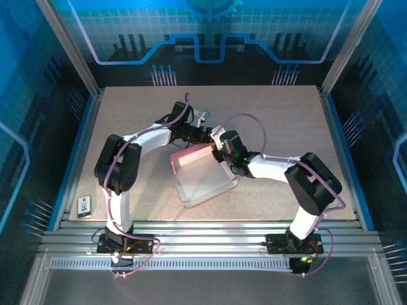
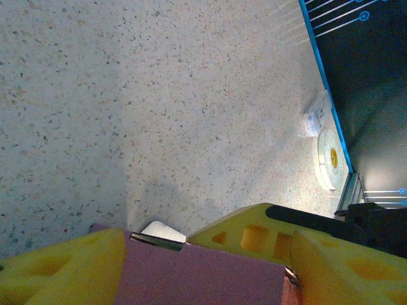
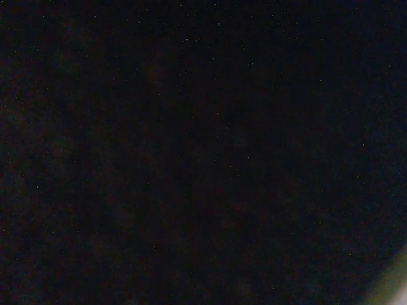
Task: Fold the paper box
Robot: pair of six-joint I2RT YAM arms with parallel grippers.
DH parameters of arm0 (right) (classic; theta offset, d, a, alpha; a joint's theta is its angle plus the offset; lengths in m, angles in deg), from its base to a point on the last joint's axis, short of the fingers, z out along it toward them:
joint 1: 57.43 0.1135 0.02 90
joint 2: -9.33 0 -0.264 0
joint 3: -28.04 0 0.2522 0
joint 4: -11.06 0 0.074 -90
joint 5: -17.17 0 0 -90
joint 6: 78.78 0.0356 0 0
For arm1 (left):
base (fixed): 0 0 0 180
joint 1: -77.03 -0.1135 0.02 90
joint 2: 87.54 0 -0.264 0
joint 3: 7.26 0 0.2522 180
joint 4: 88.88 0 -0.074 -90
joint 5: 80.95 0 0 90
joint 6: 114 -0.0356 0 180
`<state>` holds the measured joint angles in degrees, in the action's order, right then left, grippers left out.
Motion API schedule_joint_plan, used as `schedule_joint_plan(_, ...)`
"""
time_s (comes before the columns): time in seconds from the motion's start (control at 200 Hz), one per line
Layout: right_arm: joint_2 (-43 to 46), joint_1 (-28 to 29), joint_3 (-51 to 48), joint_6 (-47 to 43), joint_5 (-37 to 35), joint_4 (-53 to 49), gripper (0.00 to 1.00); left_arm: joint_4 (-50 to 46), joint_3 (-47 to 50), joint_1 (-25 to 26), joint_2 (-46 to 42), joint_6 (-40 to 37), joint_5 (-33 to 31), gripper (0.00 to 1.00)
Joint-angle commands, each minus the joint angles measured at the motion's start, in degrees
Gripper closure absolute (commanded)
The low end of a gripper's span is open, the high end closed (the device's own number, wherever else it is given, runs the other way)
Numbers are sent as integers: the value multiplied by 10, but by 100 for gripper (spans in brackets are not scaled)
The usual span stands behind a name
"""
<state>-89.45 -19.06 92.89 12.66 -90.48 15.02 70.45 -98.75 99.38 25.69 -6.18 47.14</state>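
**Two arms meet at a pink box in the middle of the table**

The table [image 1: 127,127] is flat and sandy, with lots of tiny dark specks. Around it stand metal posts [image 1: 70,44] and dark walls [image 1: 210,32] lit blue, with glowing lines like a circuit drawing. Silver rails [image 1: 210,230] run along the bottom of the top picture, where the two arms are fixed.

The paper box [image 1: 203,181] lies in the middle of the table. Most of it is a pale sheet lying flat. Along its upper edge a pink flap [image 1: 193,156] stands up. Both grippers meet at the right end of that flap. The left gripper [image 2: 159,244] is just above it and the right gripper [image 1: 218,147] is just to its right.

In the left wrist picture, two yellow fingers [image 2: 57,267] poke up from the bottom. The pink card sits between them, reaching from one to the other. The fingers stand apart, but I cannot tell if they are squeezing the card. I cannot tell if the right gripper is apart or together, because its own camera is too dark.

Near the right edge of the left wrist picture, by the blue table border, lie a small clear thing [image 2: 313,121] and a white round disc [image 2: 332,157] with a yellow middle.

A small card [image 1: 84,204] lies in the lower left of the top picture, close to the rails. It has a red patch and dark marks, too small to read.
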Motion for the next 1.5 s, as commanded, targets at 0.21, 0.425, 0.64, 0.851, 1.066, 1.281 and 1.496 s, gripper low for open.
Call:
schedule_joint_plan(0.21,-40,26,17,-22,-158,6,88,-43,-16,16,6,-21,23,30)
schedule_joint_plan(0.425,-59,39,30,-7,-244,-2,88,-48,-19,16,6,-19,25,30)
schedule_joint_plan(0.64,-12,39,7,16,-70,-10,69,-64,-41,16,13,-30,17,27)
schedule_joint_plan(0.851,57,34,-46,74,-2,-39,57,-94,-96,11,36,-39,15,22)
schedule_joint_plan(1.066,181,26,-111,131,35,-104,48,-119,-138,9,29,-41,-8,1)
schedule_joint_plan(1.281,296,-8,-121,217,110,-246,45,-158,-117,7,-53,-48,-92,1)
schedule_joint_plan(1.496,340,-59,-134,309,208,-315,41,-193,-5,6,-192,-43,-174,1)
